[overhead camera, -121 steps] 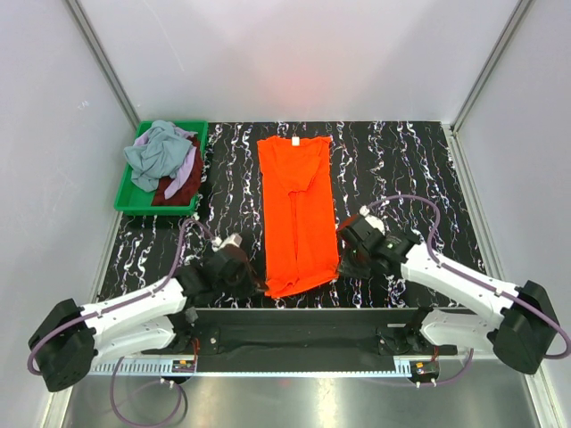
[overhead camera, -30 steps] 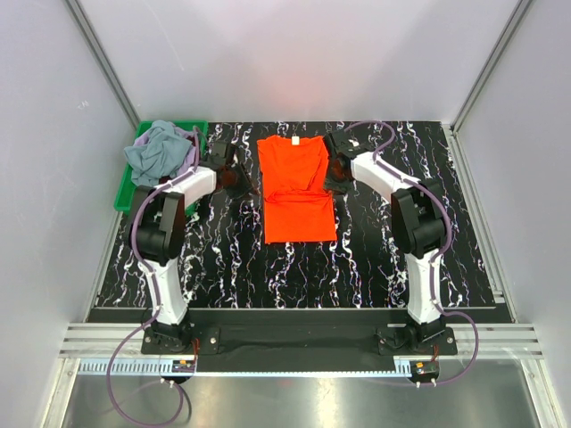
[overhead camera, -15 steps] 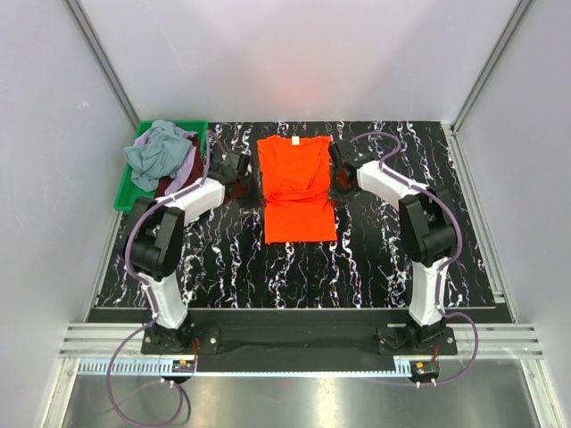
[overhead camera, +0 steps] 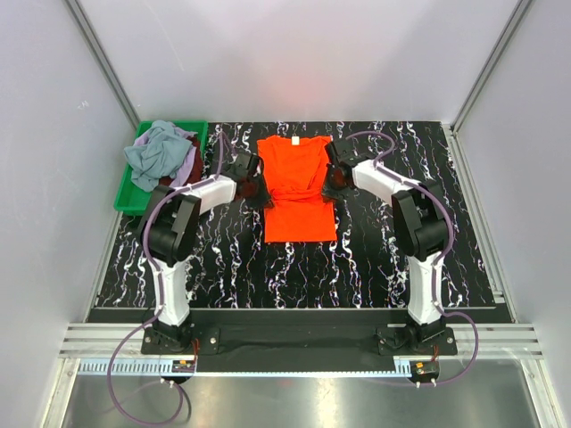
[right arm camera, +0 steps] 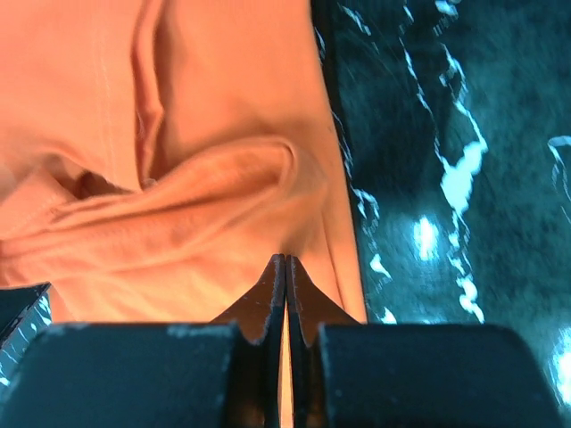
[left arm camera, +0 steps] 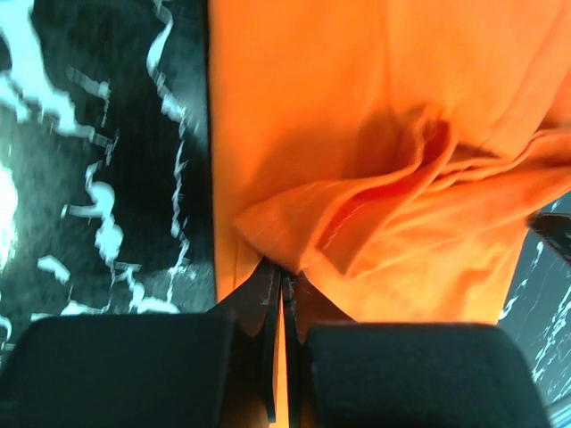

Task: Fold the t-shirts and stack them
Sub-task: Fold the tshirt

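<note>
The bright orange-red t-shirt (overhead camera: 298,187) lies on the black marbled table (overhead camera: 375,250), its hem end folded up over the middle, its white neck label (overhead camera: 293,141) at the far end. My left gripper (overhead camera: 260,191) is shut on the folded edge at the shirt's left side; the left wrist view shows the pinched orange cloth (left arm camera: 357,223). My right gripper (overhead camera: 331,185) is shut on the folded edge at the shirt's right side; the right wrist view shows the bunched cloth (right arm camera: 178,214). Grey-blue (overhead camera: 153,150), lilac (overhead camera: 186,171) and dark red (overhead camera: 166,192) t-shirts lie in a heap.
A green plastic bin (overhead camera: 134,201) at the table's far left holds the heap of shirts. White walls and metal posts stand close round the table. Both arms reach far forward, their cables looping above them.
Over four seconds both grippers carried the hem from the near edge up the shirt, folding it. In the last second they drew back a little toward me, and the fold edge bunched.
</note>
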Action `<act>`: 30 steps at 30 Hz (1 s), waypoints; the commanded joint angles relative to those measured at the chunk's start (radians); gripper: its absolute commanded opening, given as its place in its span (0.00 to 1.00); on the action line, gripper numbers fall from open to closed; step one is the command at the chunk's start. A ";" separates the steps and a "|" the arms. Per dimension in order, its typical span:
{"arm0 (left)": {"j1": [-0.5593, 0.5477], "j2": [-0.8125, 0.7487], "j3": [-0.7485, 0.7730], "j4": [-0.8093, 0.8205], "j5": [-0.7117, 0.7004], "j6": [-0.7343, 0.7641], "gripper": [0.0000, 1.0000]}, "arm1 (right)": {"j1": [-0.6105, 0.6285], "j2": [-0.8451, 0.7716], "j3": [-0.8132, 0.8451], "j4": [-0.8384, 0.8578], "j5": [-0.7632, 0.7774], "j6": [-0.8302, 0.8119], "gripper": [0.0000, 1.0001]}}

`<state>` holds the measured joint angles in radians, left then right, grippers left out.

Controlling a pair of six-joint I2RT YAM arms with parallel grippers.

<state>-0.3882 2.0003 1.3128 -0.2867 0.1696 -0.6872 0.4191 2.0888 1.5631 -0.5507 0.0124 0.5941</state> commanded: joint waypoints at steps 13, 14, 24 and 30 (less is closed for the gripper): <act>0.045 0.072 0.198 -0.034 -0.074 0.037 0.06 | -0.002 0.097 0.172 -0.025 0.055 -0.047 0.08; 0.051 0.077 0.206 -0.040 -0.074 0.037 0.06 | -0.003 0.099 0.172 -0.022 0.054 -0.050 0.10; 0.092 0.077 0.258 -0.063 -0.047 0.052 0.10 | -0.032 0.044 0.172 -0.032 -0.043 -0.140 0.34; 0.095 -0.015 0.154 0.016 0.011 0.121 0.28 | -0.094 -0.009 0.080 0.063 -0.222 -0.221 0.36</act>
<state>-0.2958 2.0907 1.5021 -0.3435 0.1432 -0.6155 0.3569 2.1624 1.6665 -0.5476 -0.0814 0.4454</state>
